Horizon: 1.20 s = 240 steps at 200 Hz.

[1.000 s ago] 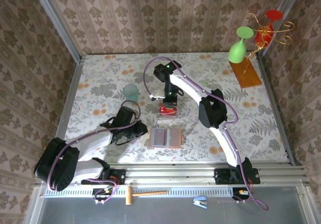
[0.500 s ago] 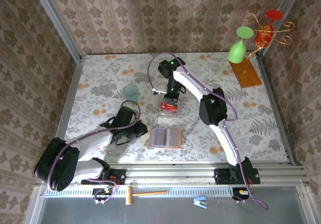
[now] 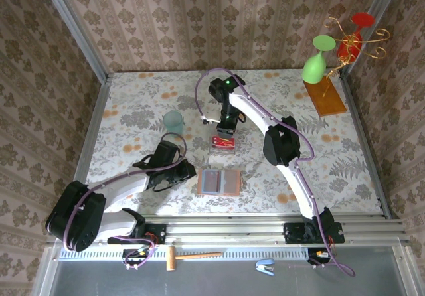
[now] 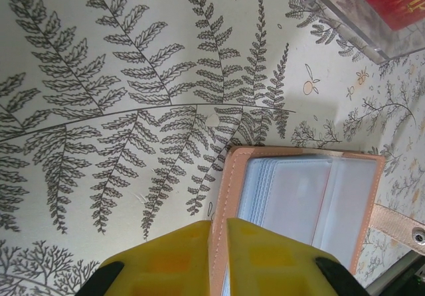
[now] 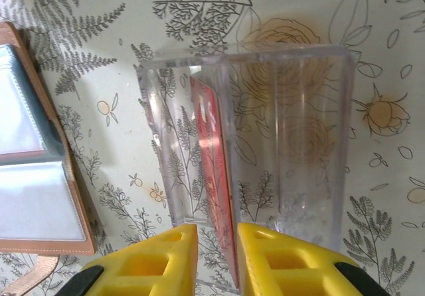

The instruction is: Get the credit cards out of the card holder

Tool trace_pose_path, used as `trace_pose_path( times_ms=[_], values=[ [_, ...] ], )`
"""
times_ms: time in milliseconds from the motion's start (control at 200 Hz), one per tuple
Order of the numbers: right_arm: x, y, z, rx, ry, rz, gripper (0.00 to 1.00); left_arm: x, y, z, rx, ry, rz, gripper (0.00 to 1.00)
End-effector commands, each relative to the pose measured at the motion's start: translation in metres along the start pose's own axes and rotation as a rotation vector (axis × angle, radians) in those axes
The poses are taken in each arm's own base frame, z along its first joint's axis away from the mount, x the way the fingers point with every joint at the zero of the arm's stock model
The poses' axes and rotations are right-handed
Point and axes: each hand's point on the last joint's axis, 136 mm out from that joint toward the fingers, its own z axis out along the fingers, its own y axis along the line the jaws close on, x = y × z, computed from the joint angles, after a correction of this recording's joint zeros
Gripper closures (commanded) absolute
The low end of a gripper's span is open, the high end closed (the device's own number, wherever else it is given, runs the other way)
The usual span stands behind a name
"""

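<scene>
The card holder (image 3: 220, 182) lies open on the table, tan outside with pale inner sleeves (image 4: 305, 196). My left gripper (image 4: 219, 223) is shut on its stitched tan edge, at the holder's left side (image 3: 192, 175). Red credit cards (image 5: 211, 150) stand on edge inside a small clear plastic box (image 5: 292, 123) just beyond the holder (image 5: 33, 176). My right gripper (image 5: 218, 233) hangs over the far side of that box (image 3: 223, 142), its yellow fingers apart on either side of a card's edge and not pinching it.
A teal cup (image 3: 173, 120) stands left of the box. A wooden stand (image 3: 325, 97) with a green glass (image 3: 317, 60) and a red glass sits at the back right. A hammer (image 3: 189, 256) and a blue stapler (image 3: 265, 266) lie off the table's front edge.
The right arm shifted slightly back over the clear box, and its jaws have parted, letting go of the red card. The left arm has not moved.
</scene>
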Motion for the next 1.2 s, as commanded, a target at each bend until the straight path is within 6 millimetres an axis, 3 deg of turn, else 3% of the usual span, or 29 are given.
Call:
trace_pose_path(
  times_ms=[0,225,365,930,1195],
  values=[
    [0.001,-0.008,-0.029,0.099,-0.019,0.030,0.77,-0.005,-0.008,0.000,0.028,-0.003,0.001,0.86],
    [-0.004,-0.007,-0.045,0.181,-0.112,0.108,0.74,-0.007,-0.014,0.002,0.056,-0.003,0.008,0.86],
    [-0.010,0.005,-0.049,0.203,-0.201,0.177,0.73,-0.006,-0.018,0.003,0.067,0.002,0.018,0.86],
    [-0.030,0.091,-0.027,0.138,-0.439,0.532,0.74,0.011,-0.019,0.010,0.077,0.033,0.037,0.86],
    [-0.022,0.117,-0.028,0.001,-0.644,0.780,0.75,0.027,-0.019,0.017,0.071,0.057,0.049,0.86]
  ],
)
